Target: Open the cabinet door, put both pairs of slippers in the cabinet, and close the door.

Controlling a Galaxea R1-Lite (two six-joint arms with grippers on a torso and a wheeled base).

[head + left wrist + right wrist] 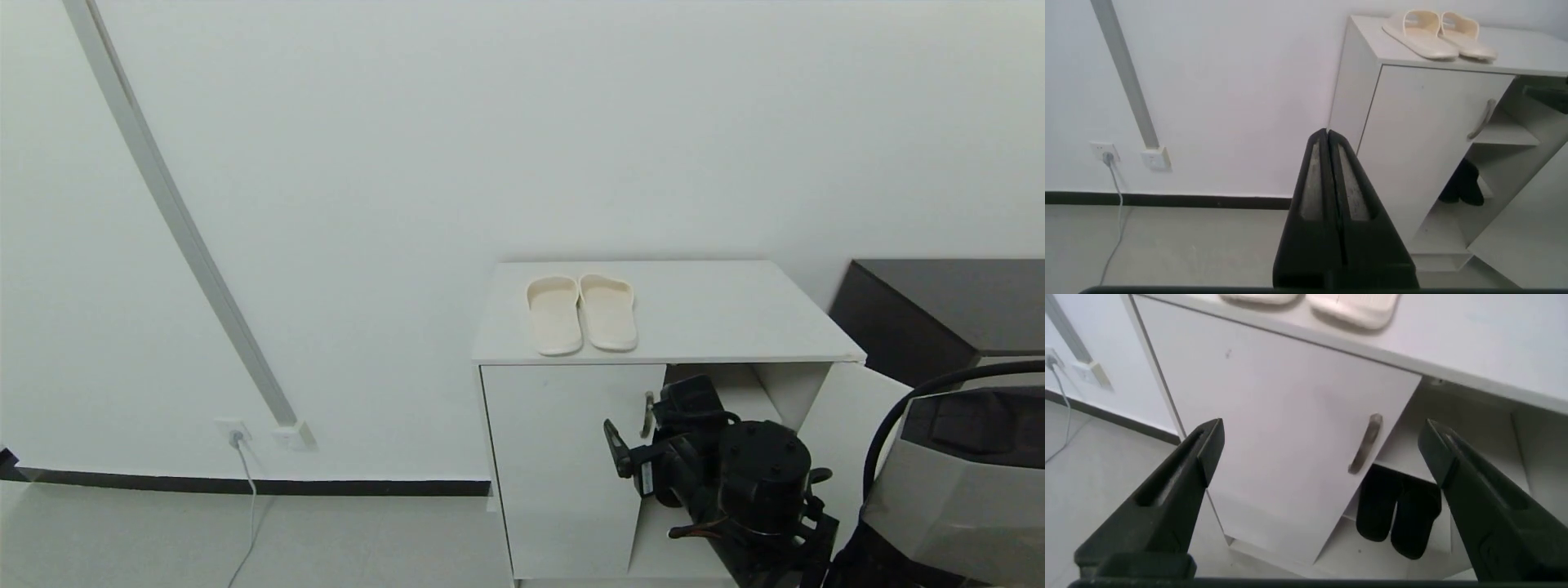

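The white cabinet [735, 314] stands against the wall. The left door [563, 457] appears shut. The right door [857, 416] is swung open, exposing the inside on the robot's right.

One pair of cream slippers [581, 314] lies side by side on the cabinet top, on its left half near the front edge, the two touching along their inner sides. A pair of black slippers [1398, 510] sits inside the cabinet on a lower shelf [1449, 216], just past the free edge of the left door and partly screened by it. A higher shelf [1507, 137] lies above them.

The right claw [1323, 433] is spread wide and holds nothing. It sits in front of the left door at the level of the handle [1365, 443], apart from it. The handle is a slim vertical bar on the door's free edge. In the head view the right arm [759, 474] is low in front of the open side.

The left claw [1328, 188] is pressed fully together with nothing between its fingers. It sits off to the cabinet's left, well apart from it.

A wall socket [233, 430] with a cable [249, 506] plugged in sits low on the wall to the left, beside the foot of a slanting grey strip [175, 212]. A dark piece of furniture [939, 306] stands to the right of the cabinet.
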